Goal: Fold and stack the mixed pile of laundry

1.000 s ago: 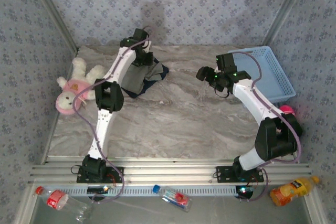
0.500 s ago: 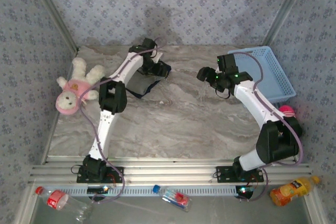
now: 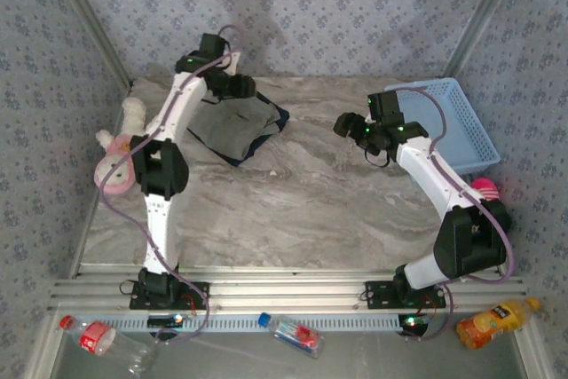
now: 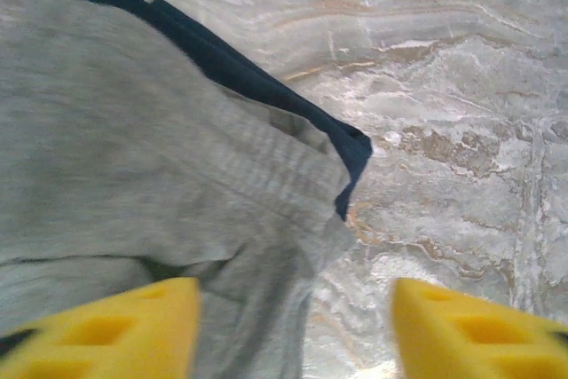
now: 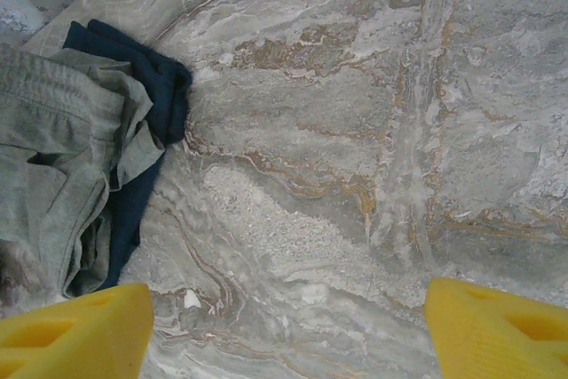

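Note:
The mixed laundry pile lies at the back left of the table. Its olive-grey garment [image 3: 232, 126] is spread flat over the navy one [image 3: 278, 118], which shows as a dark border. My left gripper [image 3: 240, 86] hovers over the pile's far edge, open, with nothing between its yellow fingers [image 4: 106, 330]. In the left wrist view the grey cloth [image 4: 133, 130] sits under the left finger, and the navy edge [image 4: 240, 68] runs diagonally. My right gripper [image 3: 343, 123] hangs open over bare table right of the pile. The right wrist view has the grey cloth [image 5: 53, 157] and the navy garment [image 5: 146, 77] at its left.
A light blue mesh basket [image 3: 453, 122] stands at the back right, behind the right arm. A pink-and-cream plush toy [image 3: 120, 153] lies against the left wall. A pink striped toy rests at the right edge. Bottles [image 3: 293, 333] lie below the table's near rail.
The left gripper opened and let go of the grey garment, swung right, then drew back to the far left. The garment now lies spread wider. The right arm stayed put.

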Robot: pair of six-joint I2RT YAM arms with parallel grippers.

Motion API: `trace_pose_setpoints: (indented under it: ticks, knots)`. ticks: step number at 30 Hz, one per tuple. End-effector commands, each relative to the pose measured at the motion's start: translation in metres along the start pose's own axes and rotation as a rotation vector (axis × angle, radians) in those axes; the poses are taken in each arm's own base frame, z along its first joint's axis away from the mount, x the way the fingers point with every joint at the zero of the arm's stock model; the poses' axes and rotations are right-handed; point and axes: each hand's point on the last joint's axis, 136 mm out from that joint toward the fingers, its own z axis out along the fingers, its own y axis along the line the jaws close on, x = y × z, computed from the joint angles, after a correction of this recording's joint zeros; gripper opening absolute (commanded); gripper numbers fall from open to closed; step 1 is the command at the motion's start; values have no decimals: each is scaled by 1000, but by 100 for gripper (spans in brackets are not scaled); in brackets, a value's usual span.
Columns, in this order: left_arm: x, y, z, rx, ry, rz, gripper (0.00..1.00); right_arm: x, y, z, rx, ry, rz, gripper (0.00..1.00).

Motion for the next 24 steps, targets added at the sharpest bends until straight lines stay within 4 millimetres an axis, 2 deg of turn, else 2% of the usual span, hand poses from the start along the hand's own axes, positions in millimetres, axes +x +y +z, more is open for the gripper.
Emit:
trace_pose_setpoints:
  ticks: [1,3,4,7,9,12,13,15,18,20,21,22,24]
  knots:
    - [18,20,30,22,50,-80,24,-1,-2,-10,14,-22,10,82]
    - [15,35,44,16,30,-109,8,0,-3,-9,21,-18,11,82]
    - [10,44,51,15,11,-132,6,0,-4,-9,26,-19,13,82]
    - [-9,69,73,40,-46,-220,5,1,-6,-9,34,-16,22,82]
    - [-15,85,94,60,-57,-286,5,3,-6,-10,40,-12,22,82]
    - [-5,101,124,88,-9,-370,7,6,-6,-14,57,-15,13,82]
    - [0,102,132,100,20,-390,8,15,-14,-12,80,-2,12,82]
    - [7,98,135,122,58,-406,15,18,-16,-16,84,-14,8,83]
    - [1,85,114,132,56,-380,35,23,-22,-20,83,-22,8,83]
    - [-8,76,89,128,30,-355,57,22,-32,-21,122,-36,-38,84]
    - [-12,71,76,126,14,-341,63,21,-38,-22,146,-41,-70,96]
    - [-17,66,61,120,-4,-324,68,19,-47,-22,181,-42,-105,100]
    - [-23,59,32,98,-31,-287,84,15,-60,-20,222,-39,-192,100]
